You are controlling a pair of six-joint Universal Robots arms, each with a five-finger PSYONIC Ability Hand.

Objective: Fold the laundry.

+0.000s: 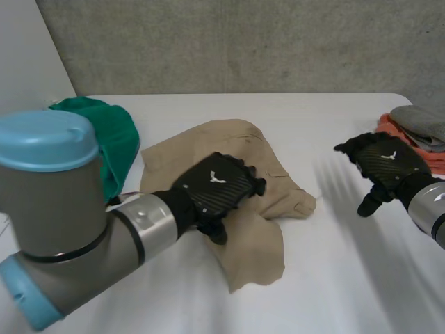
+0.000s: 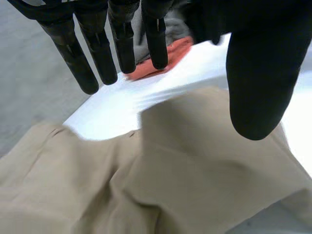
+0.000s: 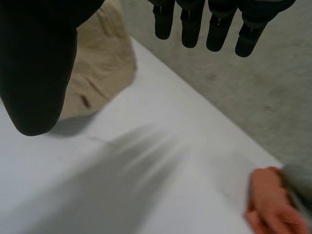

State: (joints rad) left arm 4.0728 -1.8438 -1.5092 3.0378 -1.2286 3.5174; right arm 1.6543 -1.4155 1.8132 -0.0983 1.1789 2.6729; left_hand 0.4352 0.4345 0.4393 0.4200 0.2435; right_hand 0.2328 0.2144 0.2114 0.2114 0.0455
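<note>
Left robot hand [image 1: 219, 186] is spread over the middle of the beige cloth [image 1: 191, 147], its fingers [image 2: 78, 63] straight and its thumb held apart, grasping nothing. The palm hangs above the fabric. The beige cloth lies crumpled on the white counter [image 1: 313, 125]. Its long run seems to go from the corner near the green cloth [image 1: 115, 132] to a loose flap that trails toward the robot. That makes this hand plainly the nearer one for a pinch at either of those ends.

Right robot hand [image 1: 386, 163] hovers over bare counter on the far side of the beige cloth from the green one, well apart from the fabric, released, with straight fingers. Beyond it, farther again from the beige cloth, an orange cloth [image 1: 431, 161] lies under a grey cloth [image 1: 421, 118].

Only the left wrist view shows the raised fold crossing the beige cloth beneath the palm. The right wrist view shows the cloth's near edge beside that hand's thumb, with open counter between them.
</note>
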